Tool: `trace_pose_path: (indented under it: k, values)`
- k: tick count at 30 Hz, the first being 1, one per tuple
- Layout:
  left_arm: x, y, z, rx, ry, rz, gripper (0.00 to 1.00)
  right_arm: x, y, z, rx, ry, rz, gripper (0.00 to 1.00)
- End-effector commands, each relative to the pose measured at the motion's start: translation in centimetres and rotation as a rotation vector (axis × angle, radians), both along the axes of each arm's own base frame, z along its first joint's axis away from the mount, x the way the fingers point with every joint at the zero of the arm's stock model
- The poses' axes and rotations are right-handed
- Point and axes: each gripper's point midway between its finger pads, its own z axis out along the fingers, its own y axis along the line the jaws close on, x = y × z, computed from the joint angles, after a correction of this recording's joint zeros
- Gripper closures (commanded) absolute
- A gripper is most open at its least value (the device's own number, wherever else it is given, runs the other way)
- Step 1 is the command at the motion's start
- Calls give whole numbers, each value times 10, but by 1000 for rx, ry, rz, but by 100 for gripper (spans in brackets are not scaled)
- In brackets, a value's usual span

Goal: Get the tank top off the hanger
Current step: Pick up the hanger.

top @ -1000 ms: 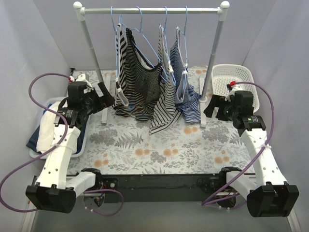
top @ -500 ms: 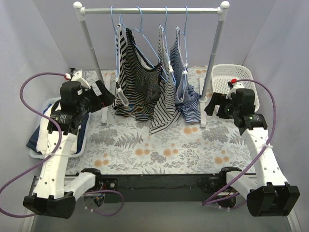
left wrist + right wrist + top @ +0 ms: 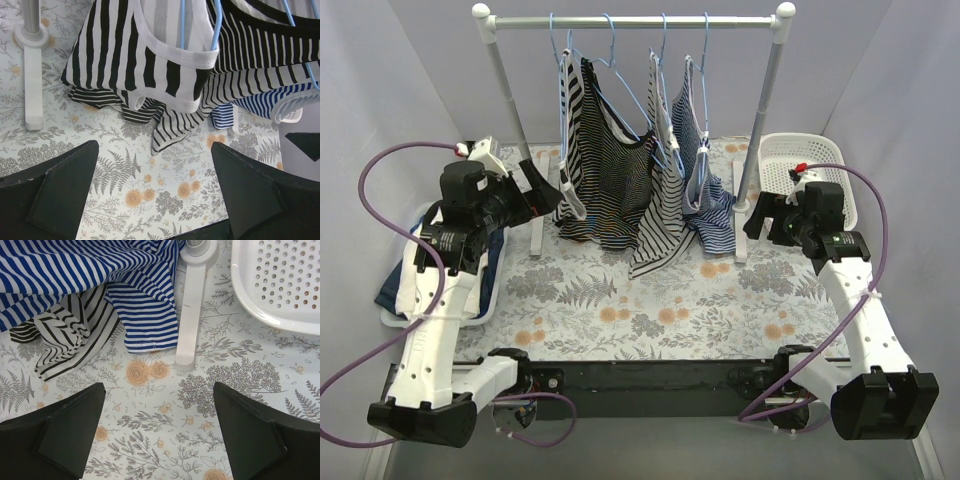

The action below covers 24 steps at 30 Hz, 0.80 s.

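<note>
Both pairs of jaws stand wide apart, with nothing between the fingers. The left gripper (image 3: 535,185) hangs at the far left of the table, just left of the broad-striped black-and-white tank top (image 3: 570,150), which is on a light blue hanger (image 3: 560,45) at the left end of the white clothes rail with a silver bar (image 3: 630,20). To its right on the same rail hang a fine-striped black tank top (image 3: 618,180), a grey-and-white striped top (image 3: 665,215) and a blue-and-white striped top (image 3: 715,215), their hems trailing to the floral tablecloth (image 3: 650,315). The right gripper (image 3: 760,215) sits near the rail's right foot, beside a white perforated plastic basket (image 3: 805,160). A white tray of folded clothes (image 3: 390,315) lies at the left edge.
</note>
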Motion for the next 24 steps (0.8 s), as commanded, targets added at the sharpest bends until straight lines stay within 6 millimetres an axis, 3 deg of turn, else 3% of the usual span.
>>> trace_pose_path:
  k: [1, 6, 13, 18, 24]
  values:
    - [-3, -7, 26, -9, -64, -53, 2, 9, 3, 11, 5, -13, 15, 1]
    - [-11, -6, 35, -3, -77, -60, 2, 9, 4, 18, 17, -27, 14, 1]
    - [-11, -6, 48, -8, -116, -61, 2, -7, 4, 19, 17, -30, 23, 1]
    - [-2, -17, 93, -69, -196, -93, 2, -13, -2, 19, -14, -31, 13, 1]
    - [-5, -34, 148, -167, -345, -173, 2, -15, 1, 23, -6, -38, 32, 1]
